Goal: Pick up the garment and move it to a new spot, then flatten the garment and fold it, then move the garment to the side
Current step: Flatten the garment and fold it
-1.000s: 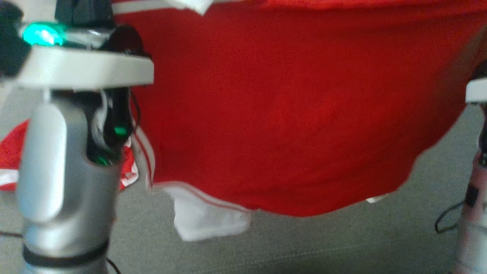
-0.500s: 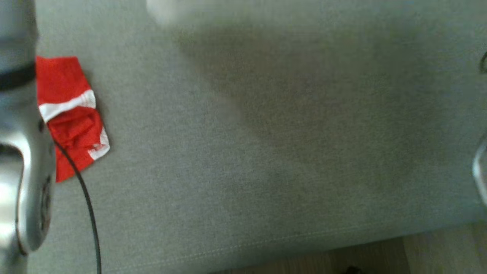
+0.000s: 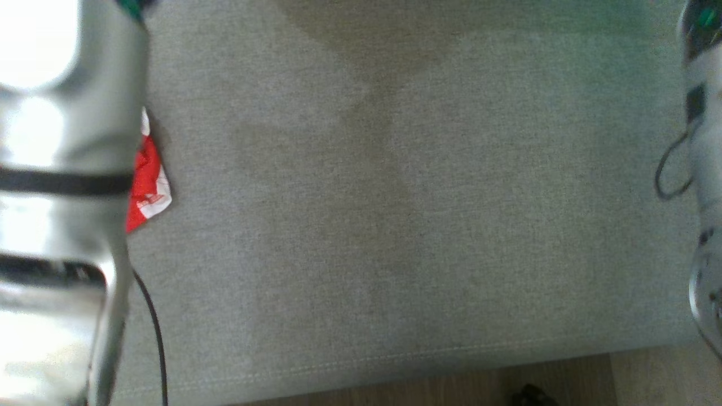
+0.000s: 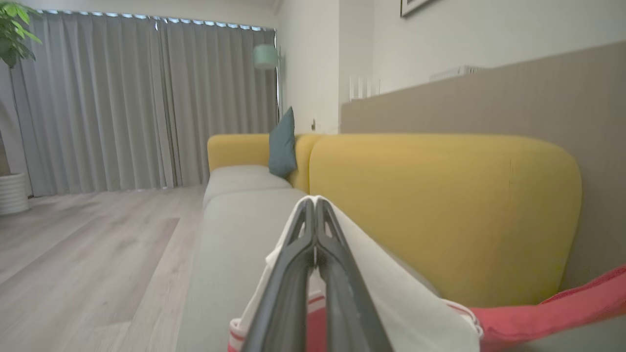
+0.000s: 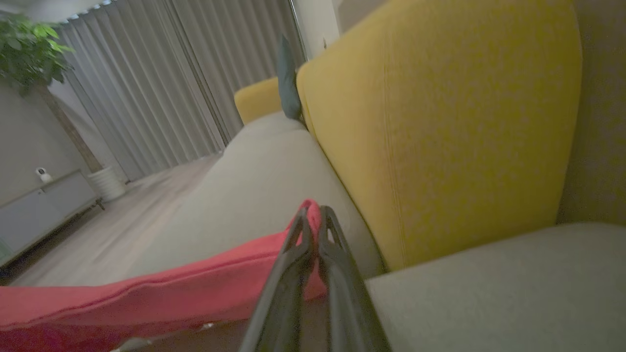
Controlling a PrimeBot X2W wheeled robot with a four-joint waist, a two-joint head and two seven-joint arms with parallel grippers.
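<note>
left pincer [image 4: 315, 201] closed tight on white edge of garment [image 4: 547, 308] | right pincer [image 5: 314, 211] closed tight on its red edge | garment held stretched between both above sofa seat [image 3: 395, 225], long axis pincer-to-pincer | both arms judged equally placed for lowering

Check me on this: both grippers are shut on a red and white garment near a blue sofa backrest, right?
Not quite: the sofa backrest is yellow, not blue, as the left wrist view shows. The rest holds: the left gripper and right gripper are each shut on the red and white garment.
</note>
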